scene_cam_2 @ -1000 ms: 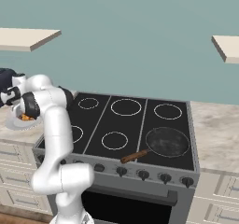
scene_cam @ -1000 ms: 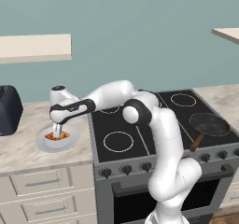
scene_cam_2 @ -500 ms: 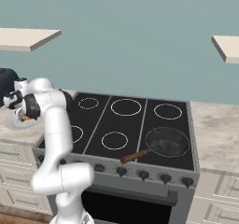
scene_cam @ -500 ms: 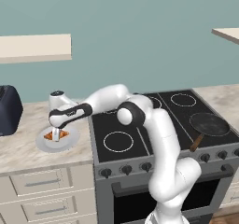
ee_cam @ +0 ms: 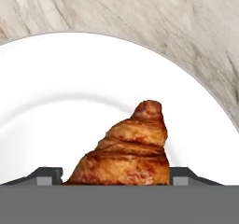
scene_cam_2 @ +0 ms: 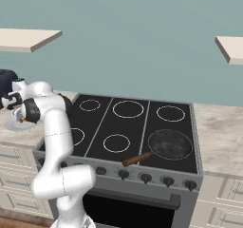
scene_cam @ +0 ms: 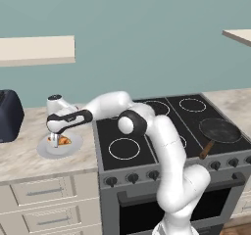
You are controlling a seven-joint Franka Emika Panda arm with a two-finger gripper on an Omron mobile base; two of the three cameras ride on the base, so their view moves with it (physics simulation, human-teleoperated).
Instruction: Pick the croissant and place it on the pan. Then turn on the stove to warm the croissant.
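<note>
Left base view: the gripper [scene_cam: 55, 141] is down on the plate [scene_cam: 46, 152], over the croissant [scene_cam: 63, 141].

Right base view: the pan [scene_cam_2: 170, 144] sits well apart, on the stove [scene_cam_2: 128, 127].

Hand view: fingertips [ee_cam: 46, 175] flank the croissant [ee_cam: 128, 151]; whether they pinch it, I cannot tell. Grasping step; next, close firmly, then lift.

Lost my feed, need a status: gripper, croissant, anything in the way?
Gripper down at plate, jaws straddling croissant, not shut. Pan waiting on stove. Nothing in the way.

Evenly and brightly lit, flat rendered look, soft faint shadow beneath the croissant [ee_cam: 125, 150], slightly coarse, no glare or blur.
</note>
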